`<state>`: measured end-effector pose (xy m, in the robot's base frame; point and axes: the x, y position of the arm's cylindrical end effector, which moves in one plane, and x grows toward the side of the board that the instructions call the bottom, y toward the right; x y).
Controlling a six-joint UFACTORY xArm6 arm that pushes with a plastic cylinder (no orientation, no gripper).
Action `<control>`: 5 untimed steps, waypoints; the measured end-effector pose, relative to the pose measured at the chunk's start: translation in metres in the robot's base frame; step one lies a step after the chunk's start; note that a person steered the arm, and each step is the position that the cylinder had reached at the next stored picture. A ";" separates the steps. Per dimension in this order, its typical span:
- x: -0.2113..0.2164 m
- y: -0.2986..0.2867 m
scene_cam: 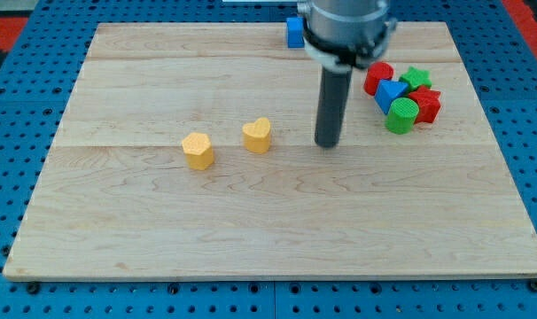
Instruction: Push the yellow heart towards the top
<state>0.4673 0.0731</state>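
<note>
Near the middle of the wooden board (162, 230), a little toward the view's left, sits the yellow heart (258, 136), its lobes pointing up toward the view's top. Just to its left, and slightly nearer the view's bottom, stands a second yellow block (198, 151) with a faceted, roughly hexagonal outline; the 2 are close but apart.

My tip (327, 143) rests on the board to the view's right of the yellow heart, at about the same height in the view, with a clear strip of wood between them. The dark rod rises straight from it into the arm's grey collar at the view's top. The arm carries no jaws at all (only this rod), so nothing is held and there is no opening to report; the tip touches no block.

At the view's upper right lies a tight cluster of 5 blocks: a red cylinder (378, 77), a blue triangular block (390, 93), a green star (416, 78), a green cylinder (401, 115) and a red block (427, 105) whose shape I cannot make out. They press against 1 another, well apart from the tip. A blue block (294, 32) sits at the board's top edge, partly hidden behind the arm.
</note>
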 end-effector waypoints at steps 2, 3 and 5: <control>0.019 -0.092; -0.025 -0.093; -0.109 -0.078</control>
<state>0.3587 -0.0051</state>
